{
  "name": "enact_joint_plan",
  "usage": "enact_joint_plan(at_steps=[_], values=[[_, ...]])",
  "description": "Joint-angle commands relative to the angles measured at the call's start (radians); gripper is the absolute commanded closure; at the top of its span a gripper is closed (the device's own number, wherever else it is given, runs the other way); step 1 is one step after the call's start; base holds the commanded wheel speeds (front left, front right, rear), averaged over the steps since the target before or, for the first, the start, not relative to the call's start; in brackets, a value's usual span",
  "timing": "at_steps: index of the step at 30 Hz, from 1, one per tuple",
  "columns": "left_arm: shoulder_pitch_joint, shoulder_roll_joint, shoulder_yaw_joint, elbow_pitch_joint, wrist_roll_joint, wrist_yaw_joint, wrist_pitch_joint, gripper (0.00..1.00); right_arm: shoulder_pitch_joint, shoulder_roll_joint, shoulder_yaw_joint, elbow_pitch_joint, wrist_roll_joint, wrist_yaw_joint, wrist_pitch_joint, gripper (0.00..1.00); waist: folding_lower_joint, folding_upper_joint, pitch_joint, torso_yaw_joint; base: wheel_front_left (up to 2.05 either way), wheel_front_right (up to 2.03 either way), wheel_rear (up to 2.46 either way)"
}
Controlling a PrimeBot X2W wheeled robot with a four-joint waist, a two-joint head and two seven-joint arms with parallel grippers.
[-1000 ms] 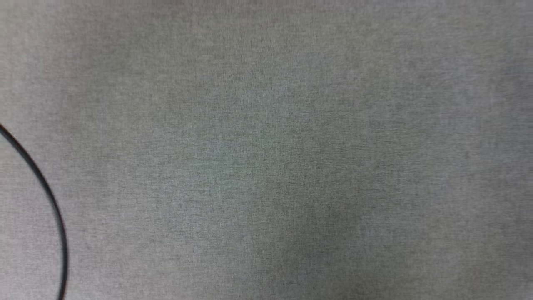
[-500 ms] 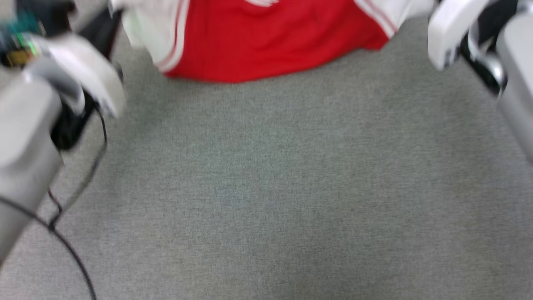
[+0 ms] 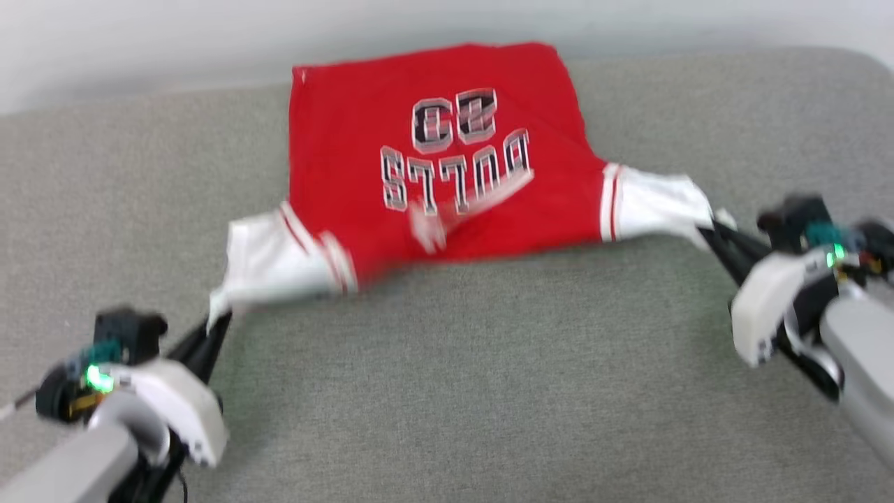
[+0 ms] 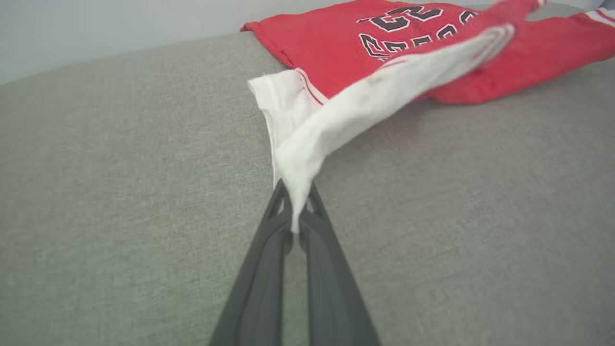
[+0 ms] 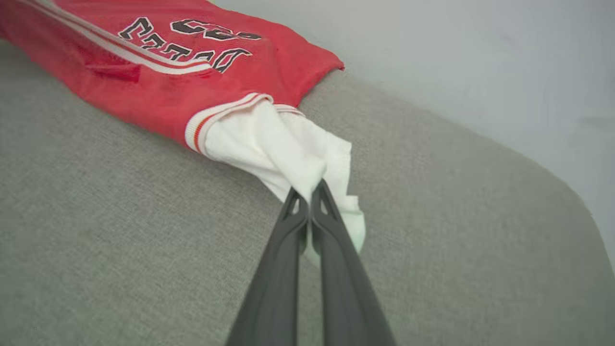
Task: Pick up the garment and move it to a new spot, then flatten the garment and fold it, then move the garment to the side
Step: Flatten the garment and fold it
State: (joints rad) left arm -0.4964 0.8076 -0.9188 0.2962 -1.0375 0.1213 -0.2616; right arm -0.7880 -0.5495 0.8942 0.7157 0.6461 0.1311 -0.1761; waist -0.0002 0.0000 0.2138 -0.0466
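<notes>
Grey fabric surface [image 3: 489,391], garment [image 3: 433,154] lettering-up; left gripper [image 3: 221,319] clamps one white sleeve [image 3: 272,262], right gripper [image 3: 705,234] clamps other.

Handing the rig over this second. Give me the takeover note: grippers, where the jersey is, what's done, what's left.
Left gripper: shut on the tip of one white sleeve.
Right gripper: shut on the tip of the other sleeve.
Garment: lettering up on the grey cushion, near its far edge, stretched between the grippers, not yet flat.
Done: both sleeves gripped, garment spread out.
Left: smooth it flat, fold it, move it aside.
</notes>
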Motion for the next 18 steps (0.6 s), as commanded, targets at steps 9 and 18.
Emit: enact_joint_plan(at_steps=[9, 18], values=[[0.267, 0.051, 0.051, -0.111, -0.021, 0.082, -0.004, 1.00, 0.298, -0.097, -0.062, -0.098, 0.027, -0.001, -0.016, 1.00, 0.0002, 0.0000, -0.110, -0.011, 0.00, 0.00, 0.00], [0.495, 0.077, 0.127, -0.227, -0.029, 0.139, -0.004, 1.00, 0.640, -0.192, -0.207, -0.266, 0.008, -0.001, 0.055, 1.00, 0.0002, 0.0000, -0.136, 0.000, 0.00, 0.00, 0.00]])
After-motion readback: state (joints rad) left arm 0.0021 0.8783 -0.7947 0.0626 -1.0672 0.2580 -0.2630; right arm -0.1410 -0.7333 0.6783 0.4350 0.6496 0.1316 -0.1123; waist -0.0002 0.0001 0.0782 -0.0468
